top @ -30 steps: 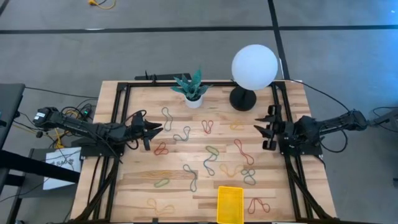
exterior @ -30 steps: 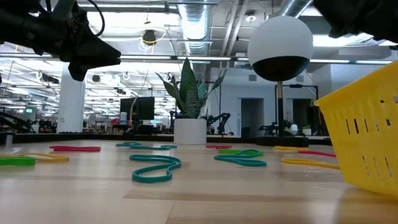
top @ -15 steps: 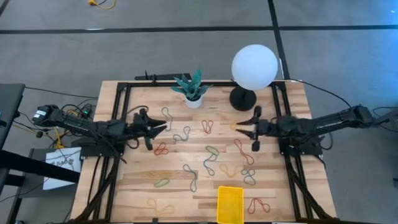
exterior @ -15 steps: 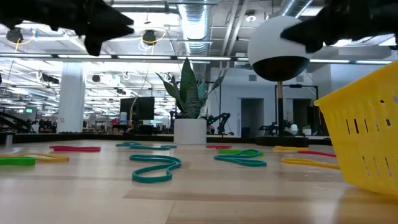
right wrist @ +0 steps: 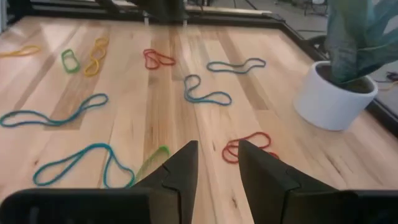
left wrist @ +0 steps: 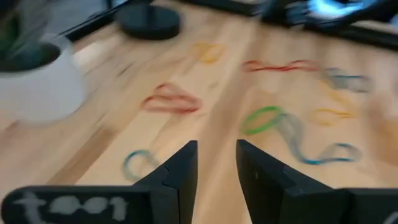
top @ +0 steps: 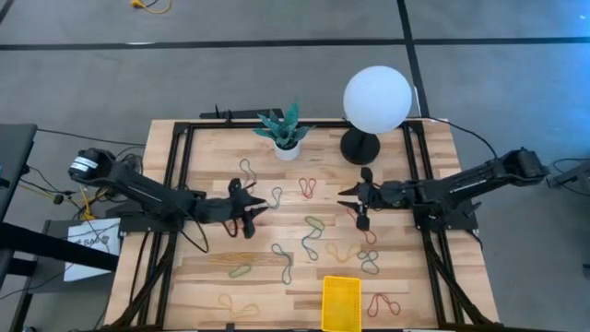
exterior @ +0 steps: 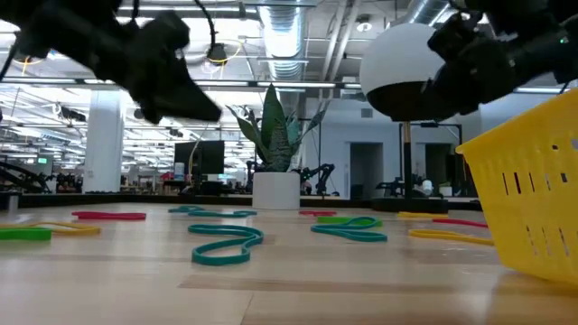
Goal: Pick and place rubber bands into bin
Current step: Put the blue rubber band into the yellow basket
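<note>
Seen from above, the left gripper (top: 249, 205) reaches into the centre-left of the frame, over the wooden counter (top: 203, 277), its fingers (left wrist: 180, 171) spread with a narrow gap and pinching nothing. The right gripper (top: 358, 201) sits right of centre, fingers (right wrist: 185, 163) likewise slightly parted and empty, hovering near a red rubber band (top: 307, 188). Rubber bands (top: 312, 242) in red, green, teal, yellow and orange lie scattered across the middle and lower part of the counter. The bin (top: 341, 302), bright yellow, stands at the bottom centre edge of the frame, apart from both grippers. A white potted plant (top: 285, 132) and a globe lamp (top: 376, 100) stand at the top centre.
</note>
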Motion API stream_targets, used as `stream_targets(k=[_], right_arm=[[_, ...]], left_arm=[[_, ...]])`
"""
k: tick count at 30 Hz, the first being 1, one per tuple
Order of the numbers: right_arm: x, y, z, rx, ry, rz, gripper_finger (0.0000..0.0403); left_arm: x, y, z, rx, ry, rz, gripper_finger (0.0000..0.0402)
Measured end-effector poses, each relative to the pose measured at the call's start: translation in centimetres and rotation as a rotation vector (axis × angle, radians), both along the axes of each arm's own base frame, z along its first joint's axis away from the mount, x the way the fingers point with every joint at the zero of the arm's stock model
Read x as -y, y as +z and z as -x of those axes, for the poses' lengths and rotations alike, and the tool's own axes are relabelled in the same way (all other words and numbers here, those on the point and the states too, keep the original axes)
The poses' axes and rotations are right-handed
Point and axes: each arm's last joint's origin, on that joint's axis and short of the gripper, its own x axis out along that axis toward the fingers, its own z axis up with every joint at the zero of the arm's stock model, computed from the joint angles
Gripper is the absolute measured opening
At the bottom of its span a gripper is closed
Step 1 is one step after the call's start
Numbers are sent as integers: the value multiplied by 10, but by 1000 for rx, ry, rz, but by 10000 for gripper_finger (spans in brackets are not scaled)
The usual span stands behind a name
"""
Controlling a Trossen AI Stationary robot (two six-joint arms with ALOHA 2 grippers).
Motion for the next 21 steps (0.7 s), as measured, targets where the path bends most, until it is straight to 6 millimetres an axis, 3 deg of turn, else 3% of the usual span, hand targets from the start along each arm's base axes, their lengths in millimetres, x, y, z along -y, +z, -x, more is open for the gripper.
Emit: stream_targets(k=[14, 21], right_arm=[[14, -14, -14, -11, -73, 5, 109], [22, -13, -15, 1, -108, 7, 109]], left_arm=[[-24, -63, -35, -115, 78, 78, 100], [-31, -80, -63, -287, 92, 21, 100]])
